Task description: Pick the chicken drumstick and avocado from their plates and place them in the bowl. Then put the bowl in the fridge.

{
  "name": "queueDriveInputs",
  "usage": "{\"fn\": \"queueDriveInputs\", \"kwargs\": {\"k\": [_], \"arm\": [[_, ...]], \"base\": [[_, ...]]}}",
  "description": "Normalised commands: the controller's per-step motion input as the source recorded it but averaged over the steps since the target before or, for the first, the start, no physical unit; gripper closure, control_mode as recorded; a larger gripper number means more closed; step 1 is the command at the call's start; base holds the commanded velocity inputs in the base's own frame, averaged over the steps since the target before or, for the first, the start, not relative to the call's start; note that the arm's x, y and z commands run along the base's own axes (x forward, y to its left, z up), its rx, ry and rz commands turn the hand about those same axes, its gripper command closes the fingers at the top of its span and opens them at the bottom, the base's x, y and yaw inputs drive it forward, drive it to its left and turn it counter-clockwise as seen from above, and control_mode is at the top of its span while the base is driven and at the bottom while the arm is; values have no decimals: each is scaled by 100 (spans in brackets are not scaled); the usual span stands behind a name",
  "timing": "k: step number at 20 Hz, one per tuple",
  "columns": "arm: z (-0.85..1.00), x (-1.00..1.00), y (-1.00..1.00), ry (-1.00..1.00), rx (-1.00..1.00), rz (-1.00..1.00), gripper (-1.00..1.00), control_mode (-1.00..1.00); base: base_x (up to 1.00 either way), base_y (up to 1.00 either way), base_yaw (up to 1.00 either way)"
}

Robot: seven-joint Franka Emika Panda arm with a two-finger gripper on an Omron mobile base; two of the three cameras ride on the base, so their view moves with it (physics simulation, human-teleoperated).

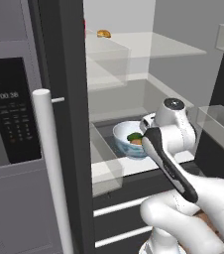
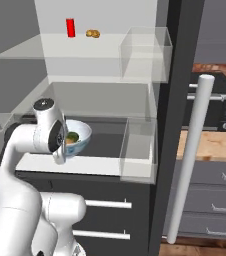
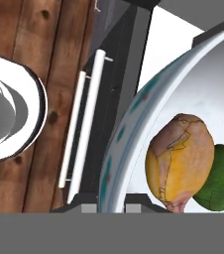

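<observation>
Inside the open fridge [image 1: 134, 54], held above the bottom shelf: bowl [image 1: 124, 136], at 7 o'clock from the glass shelves. Chicken drumstick [image 3: 181, 158] and avocado [image 3: 222, 178] lying in the bowl, touching, avocado at 4 o'clock of the drumstick in the hand view. End effector [image 3: 111, 208] at the bowl's near rim, fingers drawn together and clamped on the rim.
</observation>
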Motion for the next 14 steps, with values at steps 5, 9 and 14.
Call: {"fn": "queueDriveInputs", "kwargs": {"k": [5,9,14], "arm": [[47,-7,-33,1,18,6,100,-100],[51,-5,-11,-5,2,12,100,-100],[39,0,-3,-17,-12,12,100,-100]], "base": [[0,0,0],[0,0,0],[0,0,0]]}}
